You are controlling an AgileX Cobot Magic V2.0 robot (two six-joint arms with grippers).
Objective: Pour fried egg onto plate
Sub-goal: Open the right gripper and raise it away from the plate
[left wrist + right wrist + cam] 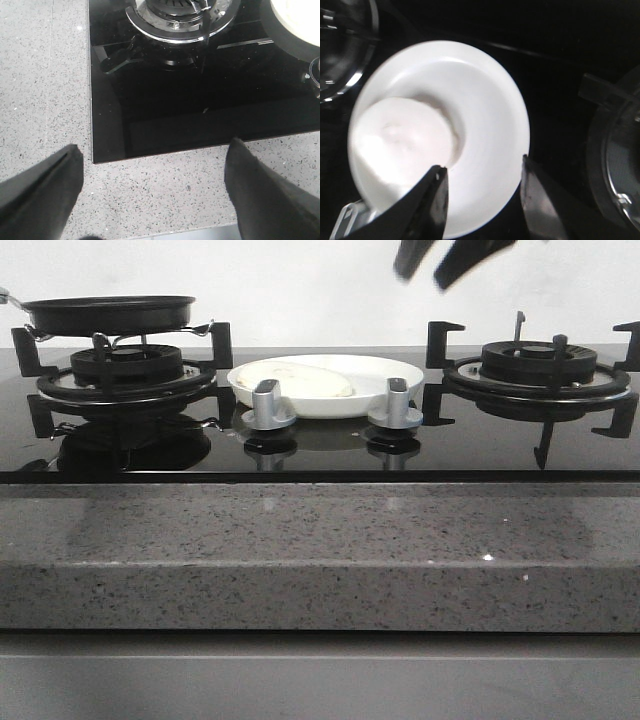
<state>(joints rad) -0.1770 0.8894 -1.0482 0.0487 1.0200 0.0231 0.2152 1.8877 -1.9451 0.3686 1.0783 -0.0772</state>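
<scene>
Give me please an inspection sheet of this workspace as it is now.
Surface: black glass cooktop set in a speckled grey counter.
Job's things: fried egg lies in the white plate, between the burners; black frying pan sits on the left burner.
Clutter: nothing seen.
Grippers: left gripper open, empty, over the counter edge; right gripper open, empty, above the plate.
Cables: nothing seen.
Surroundings: plain white wall.

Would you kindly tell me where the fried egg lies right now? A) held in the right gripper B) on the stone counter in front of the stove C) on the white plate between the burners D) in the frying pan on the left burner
C: the egg lies flat on the plate, toward the pan's side, with the open right gripper above it holding nothing.
</scene>
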